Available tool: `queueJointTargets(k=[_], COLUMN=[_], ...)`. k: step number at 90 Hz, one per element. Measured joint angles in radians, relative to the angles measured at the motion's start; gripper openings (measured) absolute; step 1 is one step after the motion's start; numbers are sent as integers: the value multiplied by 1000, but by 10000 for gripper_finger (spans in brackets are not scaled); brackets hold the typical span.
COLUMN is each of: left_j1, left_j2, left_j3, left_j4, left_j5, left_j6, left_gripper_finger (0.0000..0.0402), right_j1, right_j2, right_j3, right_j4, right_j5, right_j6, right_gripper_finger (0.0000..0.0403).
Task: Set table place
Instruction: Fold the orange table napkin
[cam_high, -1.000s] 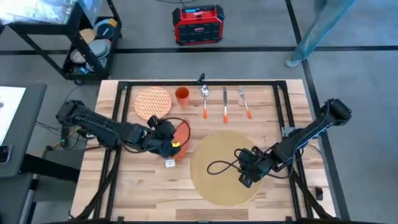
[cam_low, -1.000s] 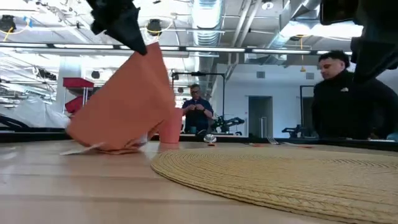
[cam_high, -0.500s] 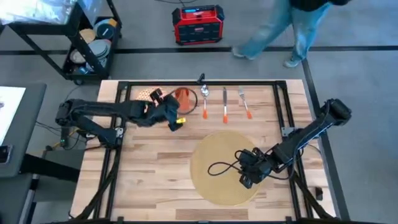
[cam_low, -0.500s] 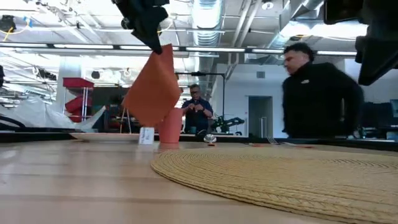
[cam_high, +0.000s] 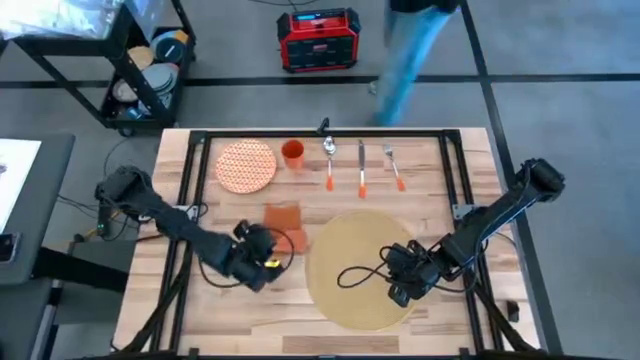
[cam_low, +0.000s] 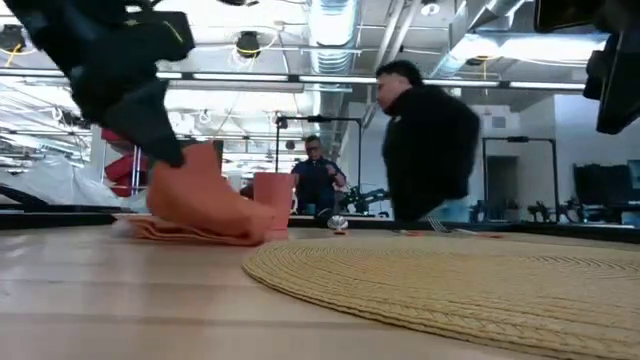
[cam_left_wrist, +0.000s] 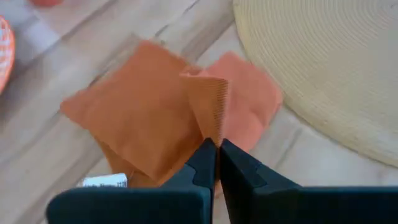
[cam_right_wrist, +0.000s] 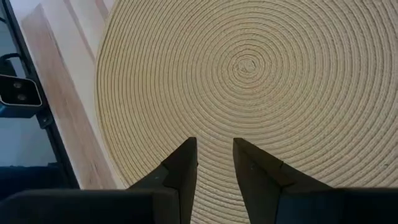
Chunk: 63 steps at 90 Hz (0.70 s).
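— Where is the placemat (cam_high: 365, 268) from your grippers?

— Your right gripper (cam_high: 398, 281) hangs directly over its near-right part, the fingers (cam_right_wrist: 180, 171) a narrow gap apart and holding nothing. Your left gripper (cam_high: 262, 262) sits well to the mat's left, over the table (cam_high: 250, 310), jaws pressed together; its wrist view shows that they pinch a fold of the orange napkin (cam_left_wrist: 161, 115).

— Does the mat point any way?

— It's round, so you get no long axis. It lies flat on the planks.

— What does each view add?

— Your right wrist view shows the tan coiled weave spiralling from a centre ahead of the fingers. The low view shows the mat's ribbed edge (cam_low: 450, 285) and a person (cam_low: 425, 150) behind the table.
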<state>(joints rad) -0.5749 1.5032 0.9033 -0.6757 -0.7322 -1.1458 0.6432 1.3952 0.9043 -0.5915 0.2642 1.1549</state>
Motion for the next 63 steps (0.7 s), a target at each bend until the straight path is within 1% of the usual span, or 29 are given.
queueJointTargets(k=[12, 18, 21, 25, 30, 36, 42, 47, 52, 58, 63], left_j1=[-69, -69, -58, -35, 5, 71, 156, 228, 300, 375, 416], left_j2=[5, -4, -20, -47, -76, -99, -112, -125, -137, -140, -139], left_j3=[27, 65, 102, 166, 248, 330, 391, 418, 423, 417, 395], left_j4=[11, -18, -37, -59, -80, -112, -126, -145, -149, -149, -145], left_j5=[-22, -24, -32, -53, -92, -130, -137, -141, -140, -112, -90], left_j6=[-13, -32, -9, 83, 243, 435, 627, 776, 889, 983, 1027], left_gripper_finger=[0, 0, 0, 0, 0, 0, 0, 0, 0, 0, 0], right_j1=[-21, -27, -30, -31, -31, -31, -31, -31, -31, -29, -22], right_j2=[0, 0, 0, 0, 0, 0, 0, 0, 0, 0, 0], right_j3=[0, 0, 0, 0, 0, 0, 0, 0, 0, 0, 0], right_j4=[1, 0, 1, 1, 1, 1, 1, 2, 2, 2, 2], right_j5=[0, 0, 0, 0, 1, 10, 27, 30, 31, 30, 31], right_j6=[0, 0, 0, 2, 3, 4, 6, 17, 26, 45, 61], right_gripper_finger=[93, 93, 93, 93, 93, 93, 93, 93, 93, 93, 93])
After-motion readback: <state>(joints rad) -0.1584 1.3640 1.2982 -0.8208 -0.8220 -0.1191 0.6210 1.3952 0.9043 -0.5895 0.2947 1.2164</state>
